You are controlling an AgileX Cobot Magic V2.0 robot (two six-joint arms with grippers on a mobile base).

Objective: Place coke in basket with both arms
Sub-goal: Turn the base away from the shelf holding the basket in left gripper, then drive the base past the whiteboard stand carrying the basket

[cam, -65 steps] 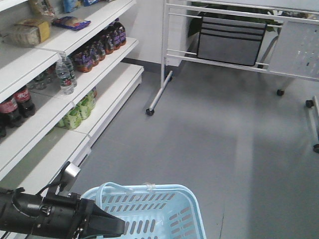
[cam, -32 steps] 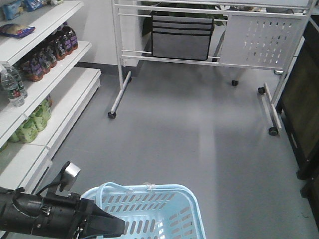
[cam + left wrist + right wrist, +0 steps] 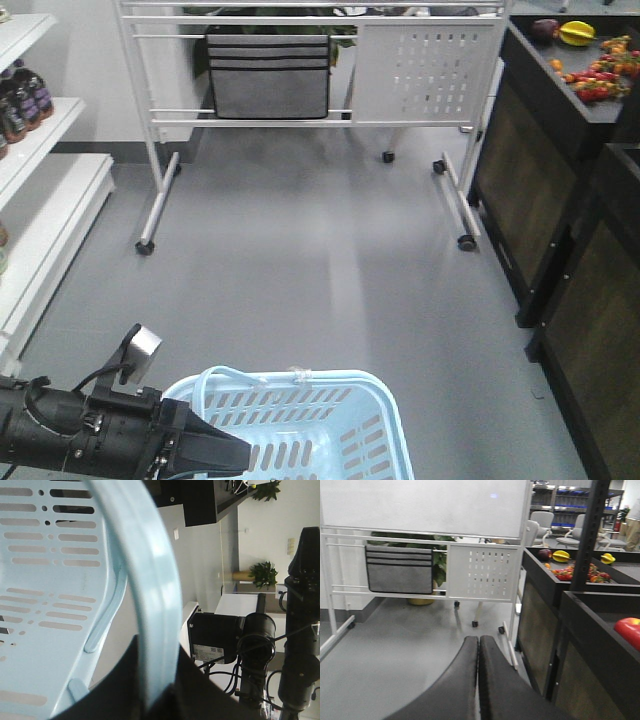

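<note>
Blue basket (image 3: 330,378) sits low in the front view, its handle (image 3: 150,595) clamped in the left end effector (image 3: 228,456). The right end effector (image 3: 478,672) is closed, fingers touching, holding nothing.

Glossy smooth plastic basket (image 3: 292,379); matt smooth floor (image 3: 330,260); painted metal rack (image 3: 157,185).

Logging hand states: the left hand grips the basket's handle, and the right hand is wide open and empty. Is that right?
Not quite. The right hand is shut, closed tight with nothing in it, as the right wrist view shows. The left hand does grip the basket by its handle.
</note>
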